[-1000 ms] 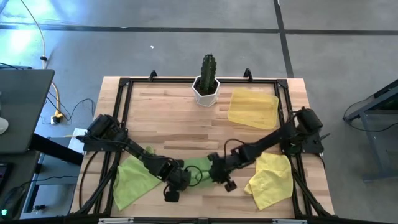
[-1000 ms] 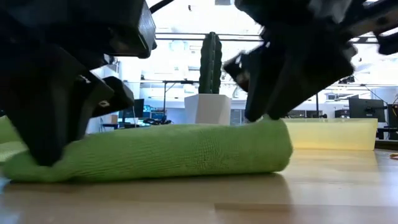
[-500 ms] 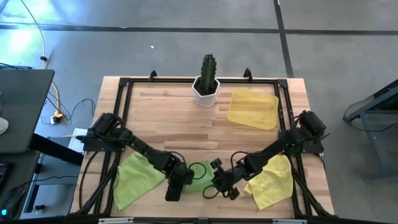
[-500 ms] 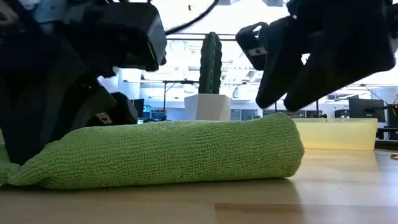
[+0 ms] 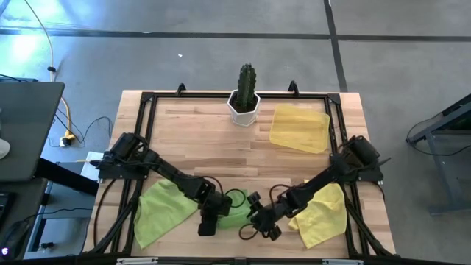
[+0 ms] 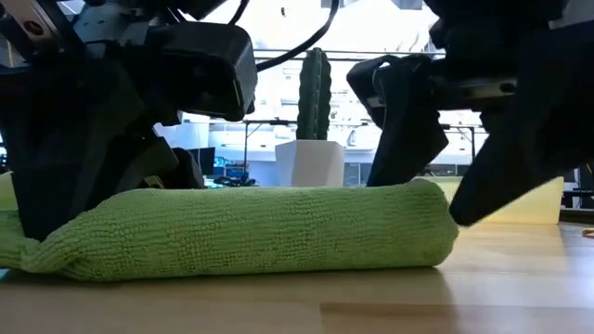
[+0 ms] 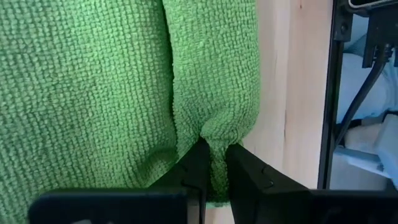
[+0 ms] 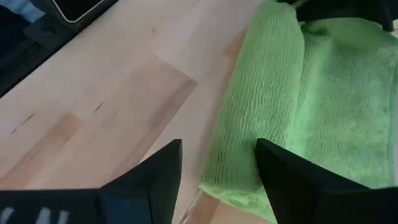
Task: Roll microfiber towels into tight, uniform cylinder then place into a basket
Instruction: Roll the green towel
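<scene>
Regrip on the right side: right hand (image 8: 217, 180) was already partly open at the end of the green towel (image 6: 251, 227) a second ago; its fingers now stand spread, straddling that end with nothing gripped. Left hand (image 7: 213, 163) is unchanged, pressed together on a fold at the opposite end of the roll. Towel sits between the 2 hands at the desk's (image 5: 206, 140) near edge, and has slid toward that edge in the last second. Roll looks only partly formed; flat cloth trails behind it. Likely a regrip for the next turn. Basket (image 5: 299, 129) is well beyond the right hand, empty. 2 other towels, green (image 5: 158, 210) and yellow (image 5: 320, 213), lie unrolled outside each hand.
</scene>
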`<state>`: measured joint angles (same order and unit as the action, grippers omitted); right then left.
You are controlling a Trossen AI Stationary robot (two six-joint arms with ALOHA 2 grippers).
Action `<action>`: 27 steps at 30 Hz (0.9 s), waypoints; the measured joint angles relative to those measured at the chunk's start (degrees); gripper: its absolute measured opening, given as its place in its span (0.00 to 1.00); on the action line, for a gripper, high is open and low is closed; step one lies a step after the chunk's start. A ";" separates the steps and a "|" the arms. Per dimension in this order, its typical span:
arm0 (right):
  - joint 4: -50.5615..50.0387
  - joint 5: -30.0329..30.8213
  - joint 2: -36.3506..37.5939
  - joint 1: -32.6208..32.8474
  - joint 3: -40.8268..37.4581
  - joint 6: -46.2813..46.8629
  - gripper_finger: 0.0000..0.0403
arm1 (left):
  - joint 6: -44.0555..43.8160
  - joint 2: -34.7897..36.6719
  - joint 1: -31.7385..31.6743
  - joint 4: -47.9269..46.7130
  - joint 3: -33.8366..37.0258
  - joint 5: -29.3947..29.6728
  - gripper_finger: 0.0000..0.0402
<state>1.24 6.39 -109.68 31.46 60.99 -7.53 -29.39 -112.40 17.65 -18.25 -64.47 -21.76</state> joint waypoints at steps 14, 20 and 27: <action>-1.88 2.54 -0.85 -0.07 0.00 9.17 0.18 | -2.10 -0.09 -0.07 1.65 0.02 -1.64 0.08; -1.68 -0.56 -2.39 -0.45 0.14 15.47 0.03 | -4.29 -0.09 -0.07 1.77 0.00 -1.84 0.08; -0.74 -10.09 -2.41 -3.31 0.15 23.13 0.01 | -7.50 0.09 -0.09 1.51 -0.02 -2.95 0.11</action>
<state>0.50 -3.71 -112.09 28.15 61.14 15.60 -36.88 -112.31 17.56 -16.74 -64.49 -24.71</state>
